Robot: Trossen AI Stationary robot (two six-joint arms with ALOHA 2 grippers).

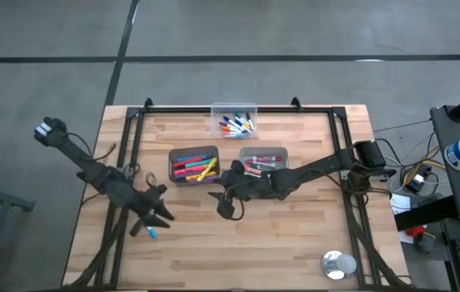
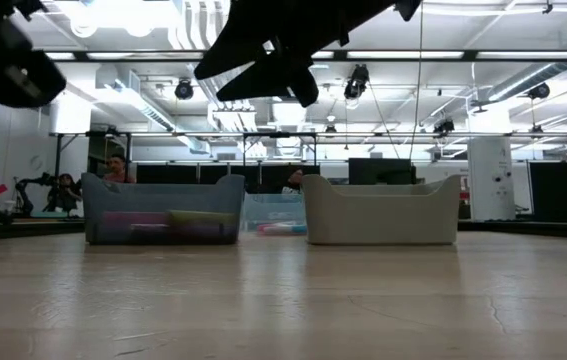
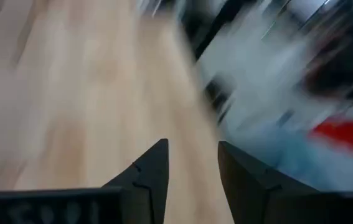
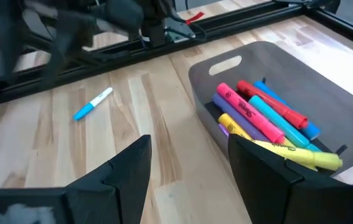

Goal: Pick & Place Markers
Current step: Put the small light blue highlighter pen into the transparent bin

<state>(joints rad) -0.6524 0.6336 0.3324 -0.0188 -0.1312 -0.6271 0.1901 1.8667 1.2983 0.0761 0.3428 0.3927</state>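
Two dark arms work over the wooden table (image 1: 246, 243) during a marker-sorting run, seen from above. Three bins sit toward the far edge: a grey bin (image 1: 193, 165) of bright highlighters, a second grey bin (image 1: 263, 160) of red-capped pens, and a clear tub (image 1: 235, 121) holding thin markers.

The right gripper (image 4: 185, 163) hangs just ahead of the highlighter bin, its jaws spread and empty; the pink, blue and yellow highlighters (image 4: 269, 127) lie slightly to one side of the gap, and bare wood sits directly between the fingers.

The left gripper (image 1: 158, 217) hovers at its own side of the table, jaws parted with nothing seen between them. A lone blue-capped marker (image 1: 152, 233) lies flat on the wood right beside its fingertips, well away from every bin.

Judged from here, that stray marker is not yet in hand. To take it cleanly, the left jaws should straddle the barrel crosswise at its middle, descend until the tips almost meet the wood, then close squarely so it does not roll.
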